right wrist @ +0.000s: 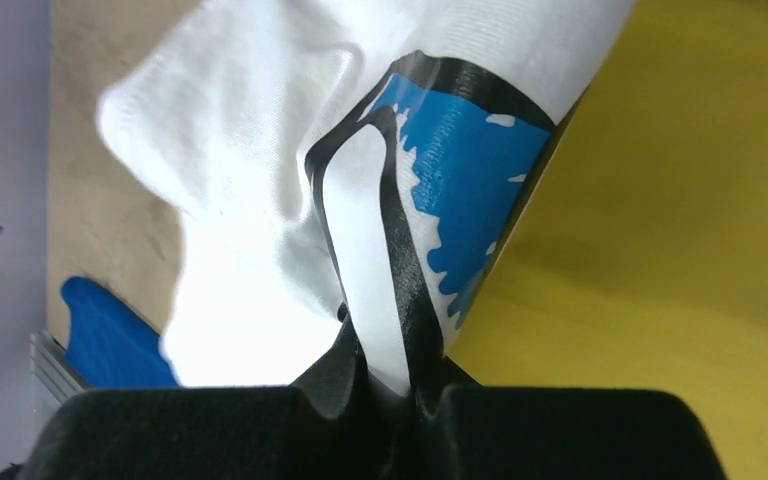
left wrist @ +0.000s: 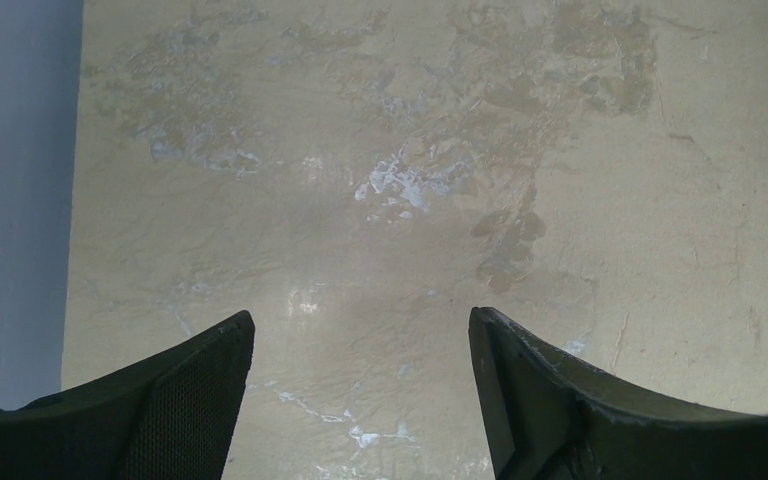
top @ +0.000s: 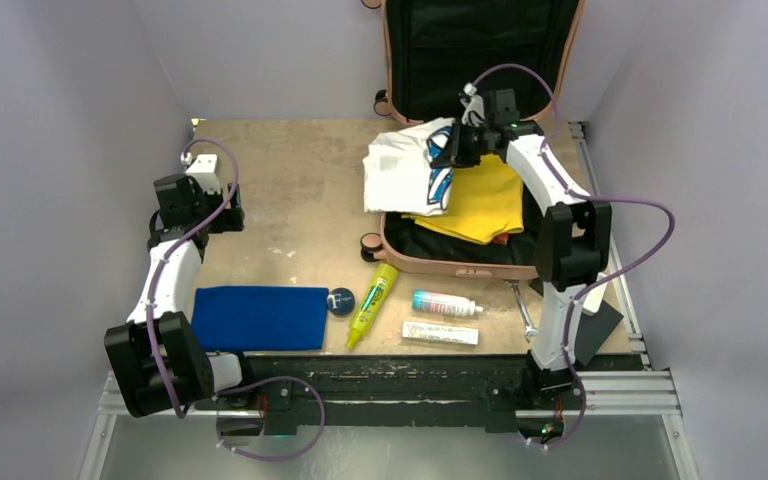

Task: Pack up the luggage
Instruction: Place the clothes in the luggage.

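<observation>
The right gripper pinches the shirt, which straddles the rim of the luggage at 1 o'clock on the table; best to drag it toward 3 o'clock, onto the yellow cloth, before releasing; the left gripper hangs spread, empty.

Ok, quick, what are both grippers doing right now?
Left gripper: jaws open, empty.
Right gripper: shut on the white T-shirt.
</observation>
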You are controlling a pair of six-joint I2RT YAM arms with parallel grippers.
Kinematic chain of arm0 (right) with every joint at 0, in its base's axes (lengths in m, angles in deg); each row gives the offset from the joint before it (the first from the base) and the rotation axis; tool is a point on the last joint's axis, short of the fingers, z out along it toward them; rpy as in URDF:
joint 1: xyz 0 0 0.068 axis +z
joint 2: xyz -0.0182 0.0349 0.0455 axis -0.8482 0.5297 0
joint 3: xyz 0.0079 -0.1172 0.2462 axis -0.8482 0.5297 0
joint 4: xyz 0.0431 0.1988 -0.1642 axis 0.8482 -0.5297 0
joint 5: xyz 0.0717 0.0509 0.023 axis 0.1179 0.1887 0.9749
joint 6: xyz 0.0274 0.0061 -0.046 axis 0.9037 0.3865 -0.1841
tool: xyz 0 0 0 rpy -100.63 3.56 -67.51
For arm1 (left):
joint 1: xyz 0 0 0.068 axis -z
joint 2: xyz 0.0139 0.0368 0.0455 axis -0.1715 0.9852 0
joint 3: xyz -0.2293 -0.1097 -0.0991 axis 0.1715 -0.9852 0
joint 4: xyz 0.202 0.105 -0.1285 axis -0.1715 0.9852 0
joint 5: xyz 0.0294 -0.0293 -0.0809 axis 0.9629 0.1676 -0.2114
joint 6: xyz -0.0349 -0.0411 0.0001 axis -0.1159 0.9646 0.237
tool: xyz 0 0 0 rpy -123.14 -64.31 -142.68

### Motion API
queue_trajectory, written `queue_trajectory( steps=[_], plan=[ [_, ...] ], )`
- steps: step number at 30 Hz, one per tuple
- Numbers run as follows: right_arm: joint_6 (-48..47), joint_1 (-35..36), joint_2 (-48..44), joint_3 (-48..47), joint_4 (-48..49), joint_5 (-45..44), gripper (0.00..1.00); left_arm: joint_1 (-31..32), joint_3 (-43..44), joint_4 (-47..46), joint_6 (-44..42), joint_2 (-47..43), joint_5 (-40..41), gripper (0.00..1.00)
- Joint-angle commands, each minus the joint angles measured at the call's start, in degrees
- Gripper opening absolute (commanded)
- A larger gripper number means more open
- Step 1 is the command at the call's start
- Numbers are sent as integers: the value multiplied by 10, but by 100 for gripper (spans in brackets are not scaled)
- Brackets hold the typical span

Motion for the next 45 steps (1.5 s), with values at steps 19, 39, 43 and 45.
queue_trajectory(
  steps=[19,39,43,45],
  plan=[
    [-239,-155,-26,-13,-171,-48,3,-5,11,-19,15,-21,-11,78],
    [-490,-163,-232,33,-64,-138,78,-5,8,-18,9,-32,-21,82],
    [-586,-146,-341,176,18,-3,72,-5,7,-19,9,-30,-29,83],
    [-639,-129,-397,264,77,54,70,-5,7,-18,9,-29,-33,83]
  ],
)
